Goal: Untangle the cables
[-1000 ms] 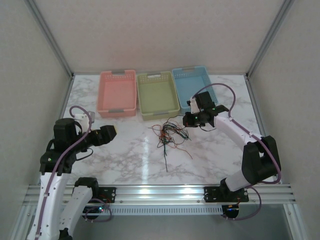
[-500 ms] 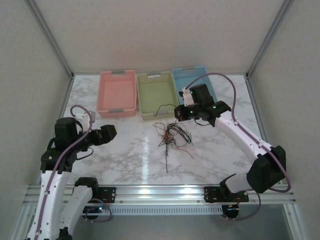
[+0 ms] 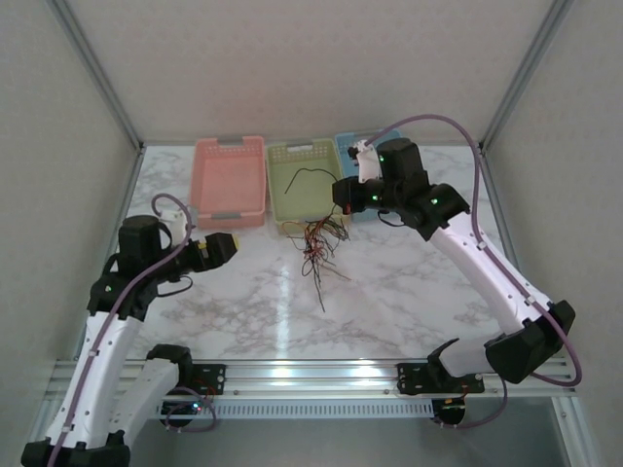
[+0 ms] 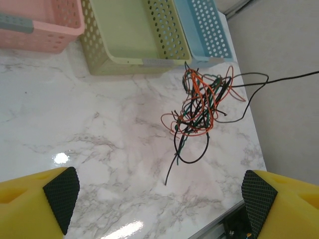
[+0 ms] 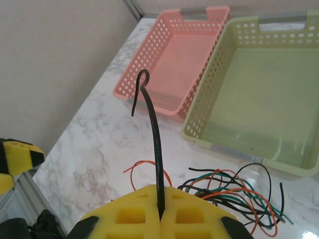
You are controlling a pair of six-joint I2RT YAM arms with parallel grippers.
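- Clamped shut at the right tool (image 3: 343, 193), on a single black cable (image 5: 153, 124) pinched between the pads and rising past the fingertips to a hooked free end.
- Still tied into the other cables (image 3: 319, 241) at its far end, to judge from the left wrist view: drawn out sideways from the clump, not yet free of it.
- Knotted together just below and ahead of the right tool: red/orange, green and black strands in one clump on the table (image 3: 409, 292), one loose tail trailing toward the arm bases. Cannot tell whether any of the clump is lifted off the surface.
- Spread wide at the left tool (image 4: 159, 199), holding nothing, with the clump well ahead of it.
- Lined up beyond the clump from the left tool: pink basket (image 3: 230, 180), green basket (image 3: 308, 185), blue basket (image 3: 355, 146).
- Judged early in the task: first strand gripped and partly pulled out, none fully separated.
- Left to do: freeing the black strand, then teasing the remaining colours apart one at a time.
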